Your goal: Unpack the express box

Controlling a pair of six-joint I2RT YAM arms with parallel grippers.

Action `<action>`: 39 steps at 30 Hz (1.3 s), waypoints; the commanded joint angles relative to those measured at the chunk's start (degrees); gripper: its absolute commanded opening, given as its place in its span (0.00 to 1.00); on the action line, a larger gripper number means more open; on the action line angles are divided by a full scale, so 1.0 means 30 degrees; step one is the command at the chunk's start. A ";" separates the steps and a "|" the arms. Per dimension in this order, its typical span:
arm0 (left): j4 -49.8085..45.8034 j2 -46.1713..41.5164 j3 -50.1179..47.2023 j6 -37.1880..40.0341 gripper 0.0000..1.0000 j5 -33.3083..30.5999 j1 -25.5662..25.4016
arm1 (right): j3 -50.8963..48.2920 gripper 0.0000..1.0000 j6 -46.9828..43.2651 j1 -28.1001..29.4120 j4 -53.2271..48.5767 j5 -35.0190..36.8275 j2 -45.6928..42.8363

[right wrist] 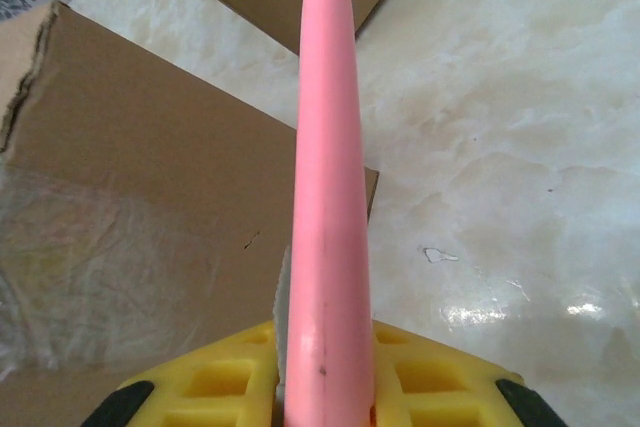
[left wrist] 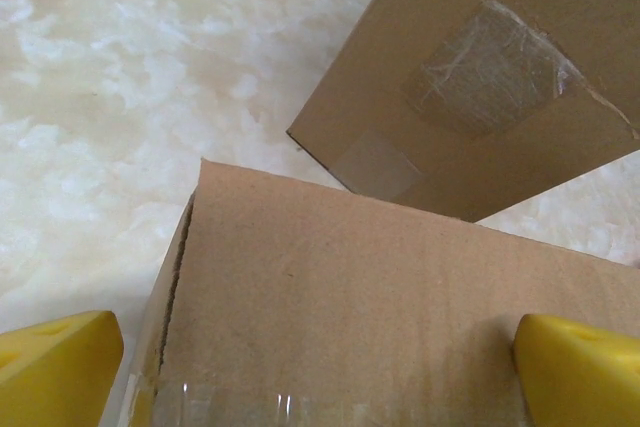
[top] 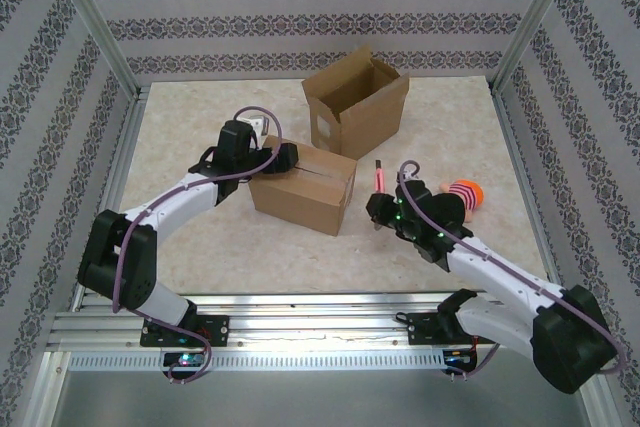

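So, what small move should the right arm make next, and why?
Probably move the pink tool, held in the right gripper, onto the top of the closed box: it is still taped, and the open left gripper is over it.

Top camera high behind, facing down, wrist cameras close, sharing sealed box (left wrist: 350,287)

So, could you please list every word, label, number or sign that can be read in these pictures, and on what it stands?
None can be read.
Closed box: bare cardboard, no label.
Open box: bare cardboard, no label.
Pink tool: plain, no marking.
Striped toy: stripes, no letters.
White thing behind the closed box: too small to tell.
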 commanded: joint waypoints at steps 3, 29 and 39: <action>-0.0253 -0.0143 -0.0989 0.0208 1.00 -0.0670 -0.0454 | 0.1823 0.00 0.0122 0.0701 0.2038 0.0793 0.1999; -0.1199 -0.0834 -0.4518 -0.1180 0.98 -0.5637 -0.1651 | 0.3927 0.00 0.0652 0.1276 0.3411 0.0070 0.6013; -0.0381 -0.1049 -0.5199 -0.0793 0.99 -0.4692 -0.1627 | 0.2763 0.00 -0.0082 -0.0183 0.0030 -0.0492 0.0634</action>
